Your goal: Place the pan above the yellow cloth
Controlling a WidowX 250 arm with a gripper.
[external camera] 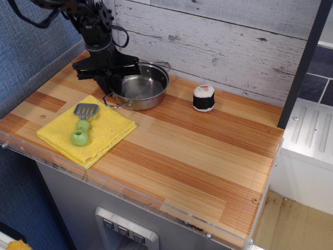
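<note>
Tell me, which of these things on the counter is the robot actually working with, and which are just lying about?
Part of the job:
pan, at the back of the counter
yellow cloth, at the front left
gripper, at the pan's left rim

Just lying about:
green-handled spatula, on the cloth
sushi roll toy, right of the pan

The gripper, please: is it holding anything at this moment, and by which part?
The gripper holds the pan by the left side of its rim.

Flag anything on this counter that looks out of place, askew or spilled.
Nothing is spilled or damaged. The pan sits level behind the yellow cloth, the pincer at its left rim. A toy spatula lies on the cloth.
</note>
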